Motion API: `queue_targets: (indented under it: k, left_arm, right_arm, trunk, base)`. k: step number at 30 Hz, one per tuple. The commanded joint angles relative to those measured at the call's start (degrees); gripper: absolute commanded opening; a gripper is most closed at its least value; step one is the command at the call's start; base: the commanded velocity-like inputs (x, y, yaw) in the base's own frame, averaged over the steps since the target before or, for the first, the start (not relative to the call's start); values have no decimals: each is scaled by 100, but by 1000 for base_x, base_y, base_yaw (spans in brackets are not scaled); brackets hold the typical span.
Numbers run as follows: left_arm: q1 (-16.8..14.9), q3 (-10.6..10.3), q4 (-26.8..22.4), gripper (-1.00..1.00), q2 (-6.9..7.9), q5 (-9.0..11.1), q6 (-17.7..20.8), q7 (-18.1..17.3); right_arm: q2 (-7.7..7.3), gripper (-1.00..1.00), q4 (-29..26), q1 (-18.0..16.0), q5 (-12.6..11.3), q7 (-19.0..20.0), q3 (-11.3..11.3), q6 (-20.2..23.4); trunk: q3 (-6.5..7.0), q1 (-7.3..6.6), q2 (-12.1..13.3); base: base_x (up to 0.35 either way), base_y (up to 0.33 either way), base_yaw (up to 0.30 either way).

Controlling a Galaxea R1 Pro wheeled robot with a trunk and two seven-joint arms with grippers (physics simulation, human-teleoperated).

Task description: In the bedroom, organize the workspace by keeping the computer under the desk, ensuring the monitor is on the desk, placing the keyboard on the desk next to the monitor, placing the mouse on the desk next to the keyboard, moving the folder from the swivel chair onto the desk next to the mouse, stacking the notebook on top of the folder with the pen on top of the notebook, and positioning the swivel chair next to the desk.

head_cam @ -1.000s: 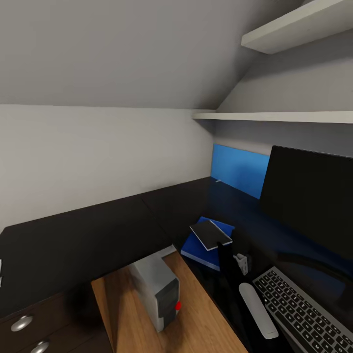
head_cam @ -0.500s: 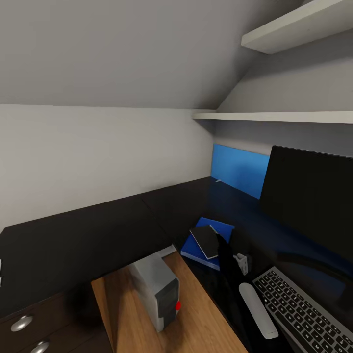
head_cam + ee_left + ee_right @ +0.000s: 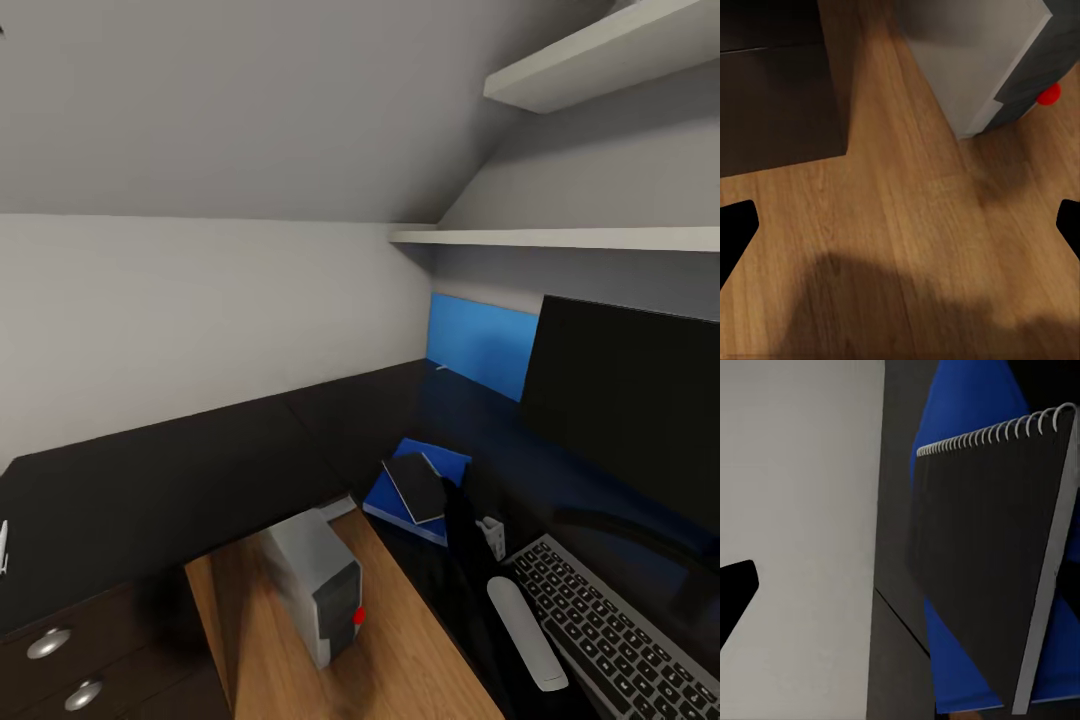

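Note:
The blue folder [image 3: 388, 500] lies on the black desk [image 3: 200, 480], left of the keyboard [image 3: 610, 630] and in front of the monitor [image 3: 620, 400]. The dark spiral notebook [image 3: 418, 487] rests on the folder, also seen close up as notebook [image 3: 997, 570] over folder [image 3: 967, 427]. My right gripper [image 3: 900, 592] hovers just above them, open, with both fingertips [image 3: 735, 592] showing and nothing held. My left gripper [image 3: 900, 229] is open over the wood floor beside the grey computer [image 3: 975, 60]; the computer [image 3: 315, 580] stands by the desk's inner corner. Mouse and swivel chair are out of view.
A black drawer unit [image 3: 60, 660] sits under the desk at the left. The blue back panel [image 3: 480, 345] and white wall shelves [image 3: 560, 238] stand behind the monitor. A thin white object [image 3: 3, 545] lies at the desk's far left.
The notebook, raised and tilted a second ago, has come down flat onto the folder. The whole view has shifted slightly.

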Motion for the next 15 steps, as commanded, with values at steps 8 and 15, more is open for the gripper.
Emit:
queue_targets:
  k: [8,15]
  left_arm:
    - [-4,210,337,100,-130,92,-10,14]
    - [-4,483,857,100,-281,87,572,9]
  right_arm:
    - [18,100,-105,-2,3,-46,68,-36]
    - [22,100,-338,-2,425,-473,426,-40]
  trunk:
    - [139,-176,318]
    - [264,-330,599]
  base:
    - [-1,-1,0]
    - [0,0,0]
